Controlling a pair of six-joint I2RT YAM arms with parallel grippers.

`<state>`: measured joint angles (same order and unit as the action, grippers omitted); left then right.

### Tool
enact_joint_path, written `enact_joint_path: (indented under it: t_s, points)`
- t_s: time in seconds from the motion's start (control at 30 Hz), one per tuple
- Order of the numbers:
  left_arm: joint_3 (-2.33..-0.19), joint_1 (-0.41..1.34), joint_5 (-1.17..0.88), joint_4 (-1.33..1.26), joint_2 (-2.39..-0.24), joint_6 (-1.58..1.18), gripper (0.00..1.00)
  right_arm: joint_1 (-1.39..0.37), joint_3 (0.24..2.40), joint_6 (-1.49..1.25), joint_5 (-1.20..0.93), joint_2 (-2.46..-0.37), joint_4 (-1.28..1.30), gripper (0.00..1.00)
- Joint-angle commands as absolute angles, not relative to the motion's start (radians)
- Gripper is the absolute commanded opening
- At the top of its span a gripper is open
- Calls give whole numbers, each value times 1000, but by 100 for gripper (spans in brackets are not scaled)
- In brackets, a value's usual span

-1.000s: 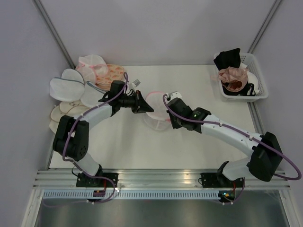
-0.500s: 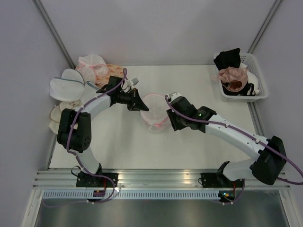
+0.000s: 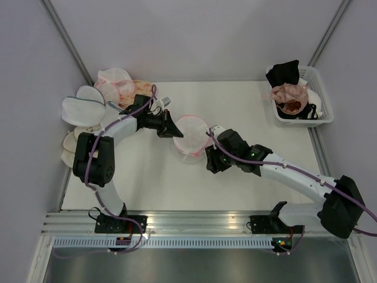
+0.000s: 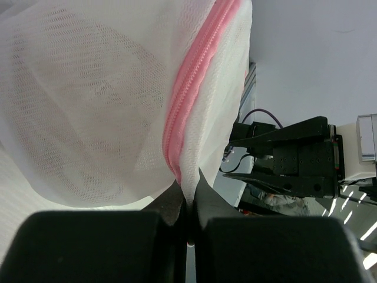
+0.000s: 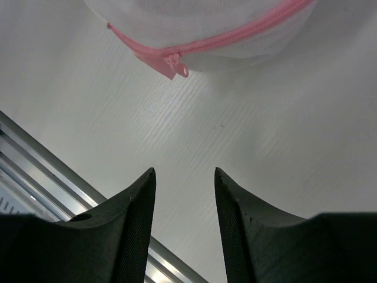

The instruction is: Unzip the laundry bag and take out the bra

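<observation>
The laundry bag [image 3: 189, 140], a white mesh pouch with a pink zipper rim, is held up over the table's middle. My left gripper [image 3: 175, 131] is shut on its left edge. In the left wrist view the mesh and the pink zipper [image 4: 191, 100] run down into the closed jaws [image 4: 187, 191]. The bra shows only as a dim rounded shape through the mesh [image 4: 88, 112]. My right gripper [image 3: 208, 167] stands open just right of and nearer than the bag, holding nothing. In the right wrist view the pink zipper pull [image 5: 175, 65] hangs well beyond the spread fingers [image 5: 184, 172].
A white basket [image 3: 323, 115] at the back right holds a black garment [image 3: 283, 72] and a dusty-pink bra [image 3: 290, 94]. White mesh bags [image 3: 82, 109] and an orange-patterned pouch [image 3: 138, 91] are piled at the back left. A metal rail [image 3: 200, 223] runs along the near edge.
My right gripper has opened and drawn back toward the near side, away from the bag. The left gripper, still shut on the bag, shifted slightly left.
</observation>
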<state>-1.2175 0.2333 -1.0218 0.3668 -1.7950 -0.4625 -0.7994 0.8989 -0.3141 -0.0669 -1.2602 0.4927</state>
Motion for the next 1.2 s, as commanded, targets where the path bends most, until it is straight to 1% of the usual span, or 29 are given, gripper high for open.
enact_joint_path:
  t_s: [0.0, 0.23, 0.33, 0.5, 0.53, 0.6, 0.7, 0.73, 0.8, 0.87, 1.03, 1.1, 1.13, 1.17]
  points:
    - [-1253, 236, -1057, 351, -1815, -422, 2, -799, 848, -337, -65, -1247, 259, 49]
    - [-1243, 236, -1063, 350, -1824, -422, 2, -801, 839, -348, -35, -1374, 66, 46]
    - [-1236, 236, -1066, 348, -1821, -422, 2, -799, 850, -350, -31, -1403, 31, 46]
    - [-1236, 236, -1069, 344, -1819, -420, 2, -799, 870, -354, -18, -1437, 11, 40]
    - [-1235, 236, -1071, 347, -1821, -422, 2, -799, 868, -356, -12, -1434, 8, 37]
    - [-1235, 238, -1072, 344, -1825, -420, 2, -801, 865, -356, -6, -1433, 8, 32]
    - [-1235, 238, -1074, 344, -1832, -419, 2, -799, 864, -351, 54, -1417, 11, 23]
    - [-1233, 236, -1074, 342, -1832, -419, 2, -801, 865, -347, 81, -1407, 27, 17]
    - [-1235, 236, -1074, 342, -1836, -419, 2, -801, 867, -342, 107, -1398, 50, 10]
    - [-1236, 236, -1075, 342, -1838, -419, 2, -799, 882, -328, 139, -1387, 113, 0]
    - [-1250, 236, -1074, 342, -1853, -422, 2, -801, 911, -299, 219, -1347, 290, 1]
    - [-1256, 236, -1072, 344, -1859, -423, 2, -799, 905, -290, 238, -1322, 317, 0]
    - [-1256, 236, -1071, 344, -1864, -426, 2, -801, 894, -288, 220, -1295, 328, 2]
    - [-1256, 236, -1071, 342, -1867, -426, 2, -801, 890, -285, 192, -1283, 327, 8]
